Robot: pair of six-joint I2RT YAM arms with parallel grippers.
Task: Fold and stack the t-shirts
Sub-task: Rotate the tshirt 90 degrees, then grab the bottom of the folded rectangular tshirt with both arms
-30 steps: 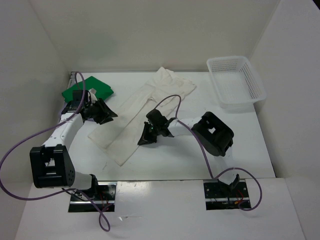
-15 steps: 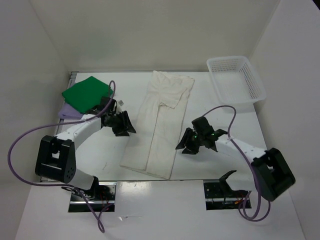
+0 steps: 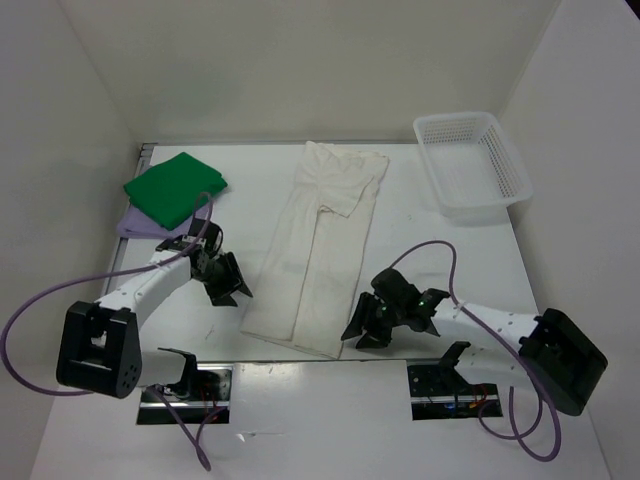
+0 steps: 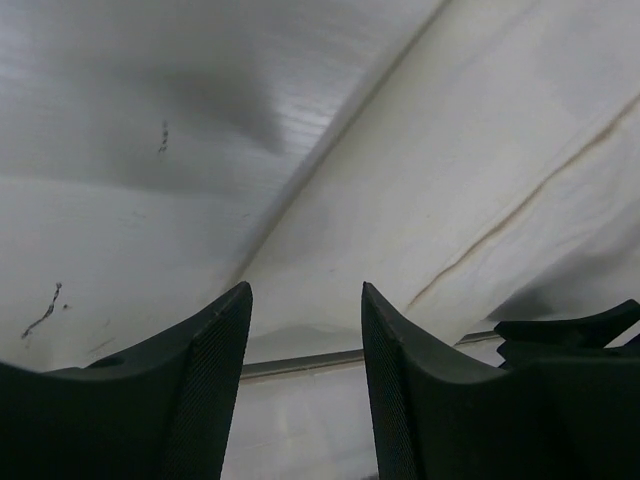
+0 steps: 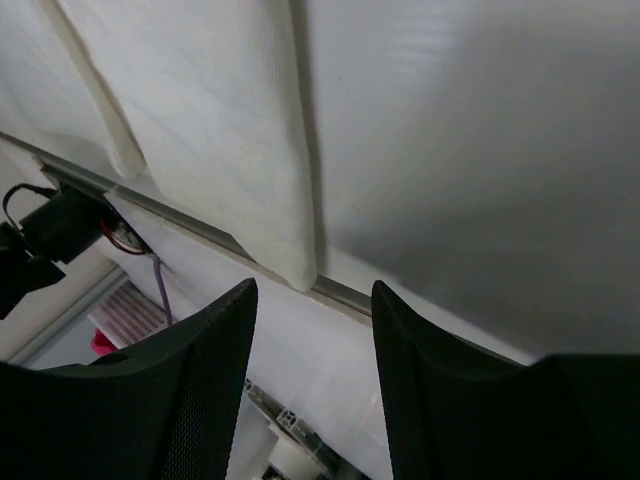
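Note:
The creamy white t-shirt (image 3: 322, 250) lies flat as a long strip folded lengthwise, running from the back to the table's near edge. The bright green t-shirt (image 3: 175, 187) sits folded at the back left on the lavender one (image 3: 133, 225). My left gripper (image 3: 236, 290) is open just left of the white shirt's near left part. The left wrist view shows the shirt's edge (image 4: 450, 180) past the empty left gripper (image 4: 305, 295). My right gripper (image 3: 354, 334) is open beside the shirt's near right corner. That corner (image 5: 290, 255) lies just beyond the right gripper (image 5: 312, 292), which is also empty.
A white mesh basket (image 3: 470, 160) stands at the back right. The table's metal front rail (image 5: 345, 293) runs right under the shirt's near hem. White walls close in the table on the left, back and right.
The white shirt went from a slanted lie to a straight lengthwise strip. The right gripper let go of it and opened. Both grippers drew back toward the shirt's near end.

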